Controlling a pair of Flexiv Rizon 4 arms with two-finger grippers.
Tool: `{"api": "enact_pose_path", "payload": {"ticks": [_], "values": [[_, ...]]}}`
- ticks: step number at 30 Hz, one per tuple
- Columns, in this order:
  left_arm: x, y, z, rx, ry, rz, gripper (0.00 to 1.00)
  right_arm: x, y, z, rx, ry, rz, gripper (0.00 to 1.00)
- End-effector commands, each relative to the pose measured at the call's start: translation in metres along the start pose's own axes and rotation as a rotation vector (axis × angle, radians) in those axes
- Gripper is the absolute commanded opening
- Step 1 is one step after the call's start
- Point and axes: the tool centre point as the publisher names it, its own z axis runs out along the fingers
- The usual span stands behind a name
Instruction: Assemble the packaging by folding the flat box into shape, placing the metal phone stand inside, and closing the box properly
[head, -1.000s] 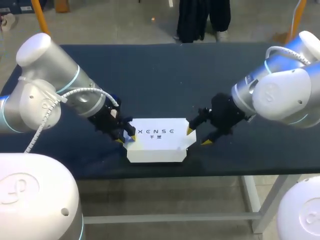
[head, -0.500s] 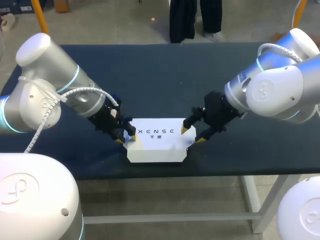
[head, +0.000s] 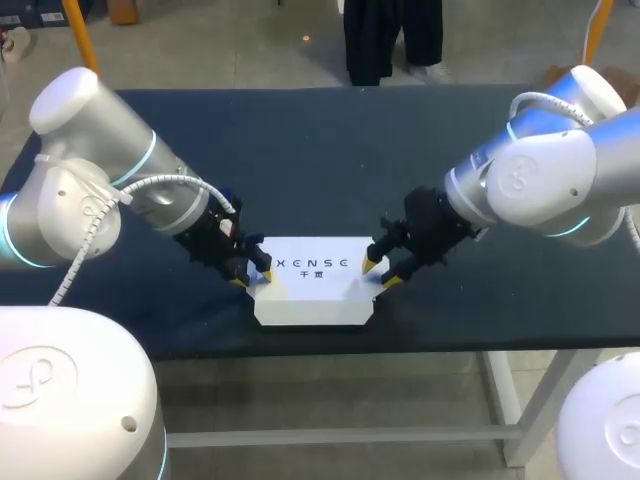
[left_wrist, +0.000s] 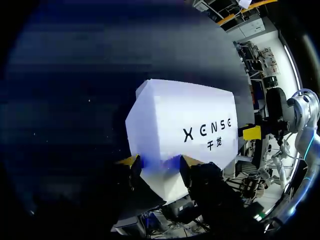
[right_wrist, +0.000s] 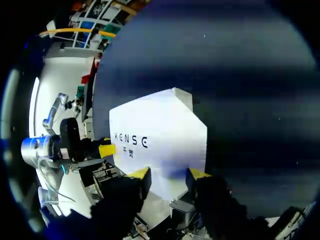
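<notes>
A white box (head: 315, 295) with dark print on its top lies closed near the table's front edge. It also fills the middle of the left wrist view (left_wrist: 185, 115) and the right wrist view (right_wrist: 160, 130). My left gripper (head: 253, 279) is at the box's left end, and its yellow-tipped fingers stand part open there. At the right end is my right gripper (head: 380, 272), whose fingers clasp that end. No metal phone stand shows in any view.
The dark blue table (head: 320, 150) stretches wide behind the box and to both sides. The box sits close to the table's front edge (head: 320, 352). Both arms come in low from the sides.
My right gripper has moved left onto the box's right end and its fingers have drawn closer together. The left gripper and the box have stayed where they were.
</notes>
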Motion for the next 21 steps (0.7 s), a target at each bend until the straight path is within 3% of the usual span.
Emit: {"api": "enact_pose_path", "payload": {"ticks": [1, 21], "values": [[-0.0012, 0.0014, 0.0106, 0.000, -0.002, -0.001, 0.53, -0.0037, -0.0002, 0.0020, 0.015, 0.010, -0.002, 0.51], [-0.0017, 0.0074, 0.0098, 0.006, 0.057, 0.031, 0.55, -0.0082, 0.0042, 0.0118, 0.008, 0.082, -0.025, 0.49]]}}
